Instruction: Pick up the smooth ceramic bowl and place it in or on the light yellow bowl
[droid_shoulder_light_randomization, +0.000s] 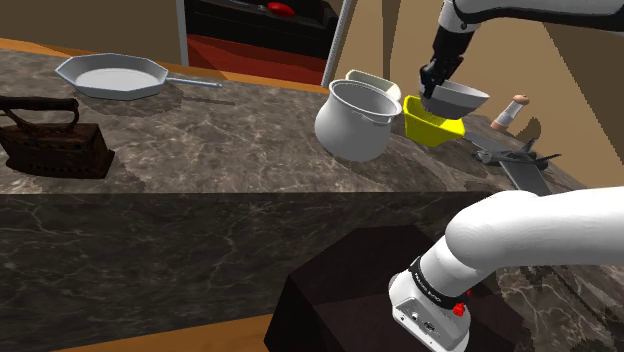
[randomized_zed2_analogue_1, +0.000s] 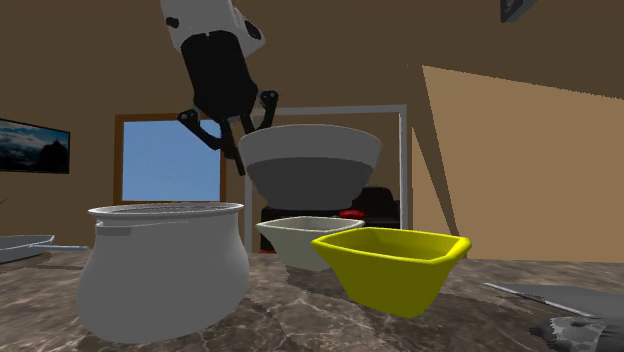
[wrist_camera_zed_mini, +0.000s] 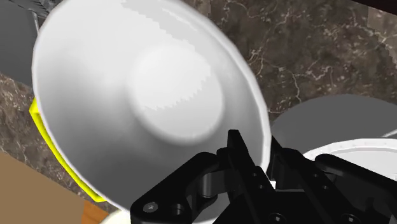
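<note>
A smooth white-grey bowl (droid_shoulder_light_randomization: 462, 97) hangs in the air, and my gripper (droid_shoulder_light_randomization: 432, 90) is shut on its rim. It hovers just above a bright yellow, squarish bowl (droid_shoulder_light_randomization: 433, 123) that stands on the dark marble counter (droid_shoulder_light_randomization: 220, 160). In the second exterior view the held bowl (randomized_zed2_analogue_1: 312, 160) is level, a clear gap above the yellow bowl (randomized_zed2_analogue_1: 392, 266), with the gripper (randomized_zed2_analogue_1: 246, 150) on the rim at that view's left. The wrist view looks into the held bowl (wrist_camera_zed_mini: 146, 89); the gripper (wrist_camera_zed_mini: 257, 153) pinches its rim, and a strip of the yellow bowl (wrist_camera_zed_mini: 52, 141) shows past it.
A pale cream bowl (droid_shoulder_light_randomization: 373, 84) and a large grey pot (droid_shoulder_light_randomization: 352, 122) stand close beside the yellow bowl. A grey frying pan (droid_shoulder_light_randomization: 110, 75) and an old dark iron (droid_shoulder_light_randomization: 45, 135) lie far toward the shoulder view's left. A small bottle (droid_shoulder_light_randomization: 510, 113) and a grey model airplane are on the right.
</note>
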